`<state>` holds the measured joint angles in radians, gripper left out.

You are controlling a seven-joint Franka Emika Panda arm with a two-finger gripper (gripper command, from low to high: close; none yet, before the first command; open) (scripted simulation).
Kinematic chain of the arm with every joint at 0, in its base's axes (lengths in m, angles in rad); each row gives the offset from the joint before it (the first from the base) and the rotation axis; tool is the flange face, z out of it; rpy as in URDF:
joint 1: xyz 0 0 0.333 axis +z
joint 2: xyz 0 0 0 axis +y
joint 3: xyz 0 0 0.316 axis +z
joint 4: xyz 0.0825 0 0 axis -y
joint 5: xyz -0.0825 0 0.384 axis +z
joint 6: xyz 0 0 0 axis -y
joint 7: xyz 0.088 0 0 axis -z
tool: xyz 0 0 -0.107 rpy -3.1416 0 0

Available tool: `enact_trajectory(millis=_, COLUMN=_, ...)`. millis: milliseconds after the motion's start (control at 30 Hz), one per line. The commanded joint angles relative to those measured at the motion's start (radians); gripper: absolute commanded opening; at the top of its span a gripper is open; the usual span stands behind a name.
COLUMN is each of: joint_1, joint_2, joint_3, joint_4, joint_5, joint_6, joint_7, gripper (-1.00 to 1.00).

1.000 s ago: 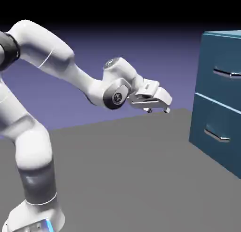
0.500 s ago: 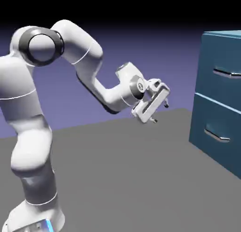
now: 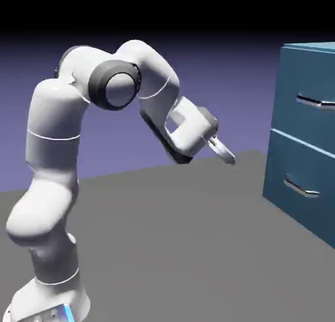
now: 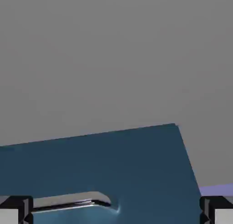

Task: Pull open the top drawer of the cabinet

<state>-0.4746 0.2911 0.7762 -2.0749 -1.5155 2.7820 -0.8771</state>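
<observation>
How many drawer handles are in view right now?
2: the upper handle on the top drawer, the lower handle on the drawer beneath. The hand view's one handle is no extra.

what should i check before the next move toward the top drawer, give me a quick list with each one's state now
- End effector open: ok, its two tips stand wide apart with nothing between them.
- Top drawer still closed, ready to be pulled: ok, its front sits flush above the lower drawer.
- Top handle unobstructed: ok, nothing lies across it in the exterior view.
- End effector level with the top handle: not ok, it hangs lower and tilts downward.
- End effector at the top handle: not ok, there is a gap to the cabinet.
</observation>
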Motion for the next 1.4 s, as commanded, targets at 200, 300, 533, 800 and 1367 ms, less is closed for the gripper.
enact_trajectory(millis=200, joint_1=-0.092, joint_2=0.162, joint_3=0.146, joint_4=0.138, joint_5=-0.285, joint_6=-0.048, joint_7=-0.304, gripper=0.0)
enact_trajectory(millis=300, joint_1=-0.131, joint_2=0.231, joint_3=0.209, joint_4=0.198, joint_5=-0.407, joint_6=-0.069, joint_7=-0.435, gripper=0.0)
enact_trajectory(millis=533, joint_1=-0.222, joint_2=0.393, joint_3=0.355, joint_4=0.336, joint_5=-0.693, joint_6=-0.117, joint_7=-0.739, gripper=0.0)
enact_trajectory(millis=800, joint_1=-0.327, joint_2=0.579, joint_3=0.522, joint_4=0.494, joint_5=-1.018, joint_6=-0.171, joint_7=-1.087, gripper=0.0)
enact_trajectory(millis=1367, joint_1=-0.191, joint_2=0.788, joint_3=0.541, joint_4=0.873, joint_5=-1.15, joint_6=-0.104, joint_7=-1.4, gripper=-1.0)
